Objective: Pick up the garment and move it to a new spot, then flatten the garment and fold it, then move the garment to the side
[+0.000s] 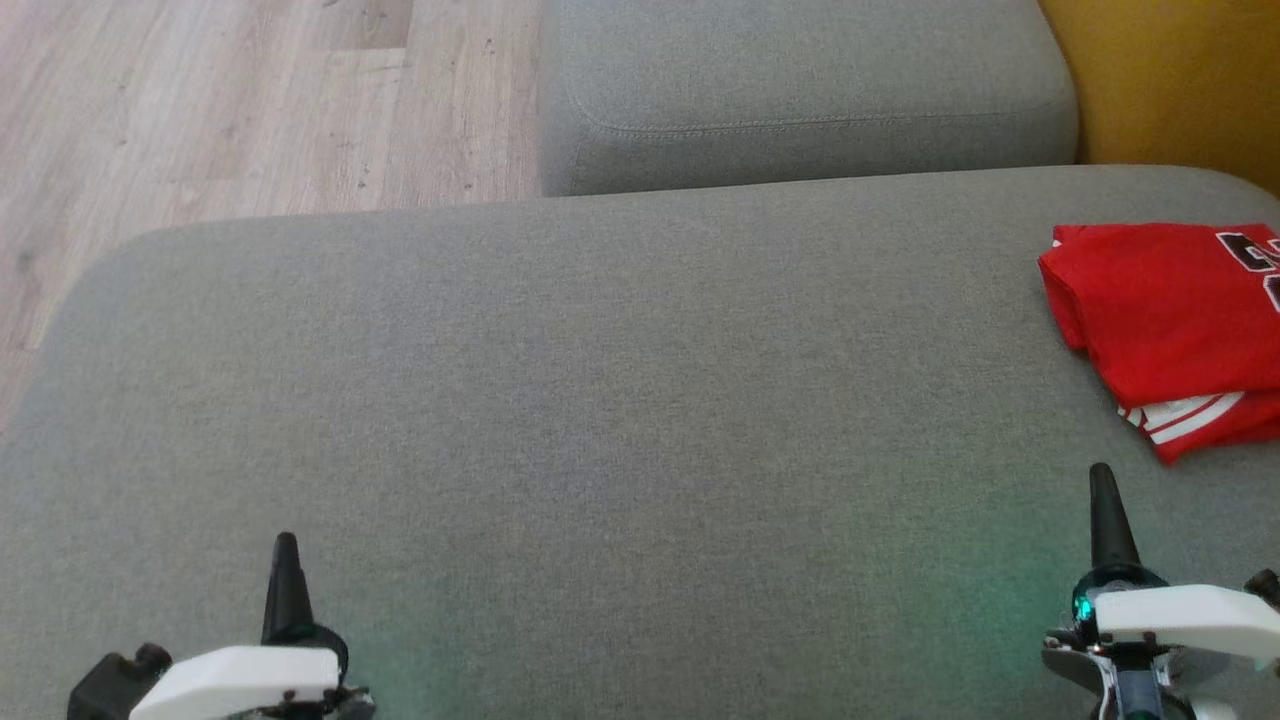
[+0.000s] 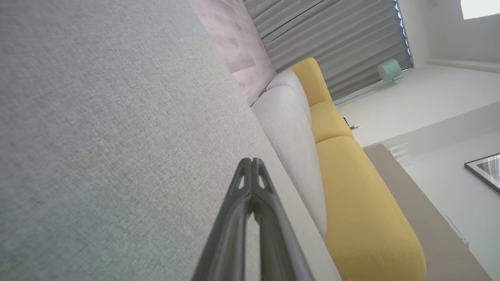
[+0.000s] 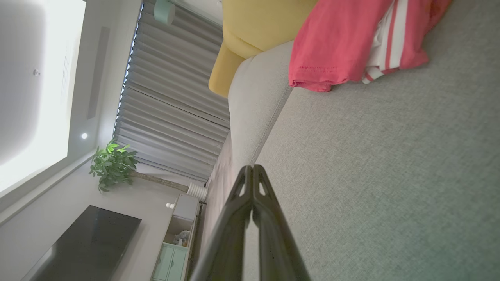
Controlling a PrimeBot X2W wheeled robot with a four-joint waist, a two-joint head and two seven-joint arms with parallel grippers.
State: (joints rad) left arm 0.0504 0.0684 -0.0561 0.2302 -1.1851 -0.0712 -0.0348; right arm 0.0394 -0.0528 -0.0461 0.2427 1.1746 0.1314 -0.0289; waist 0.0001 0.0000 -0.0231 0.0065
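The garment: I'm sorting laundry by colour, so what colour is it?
The garment is red, with white stripes and dark lettering; the head view shows it best.

Grey sofa (image 1: 600,400), wood floor (image 1: 200,100) (pale), yellow cushion (image 1: 1170,80)

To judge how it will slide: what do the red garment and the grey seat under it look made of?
The red garment looks like soft matte knit, probably cotton or jersey: it lies in limp folds with a stitched hem. The grey seat: coarse woven upholstery, matte, with a flecked weave.
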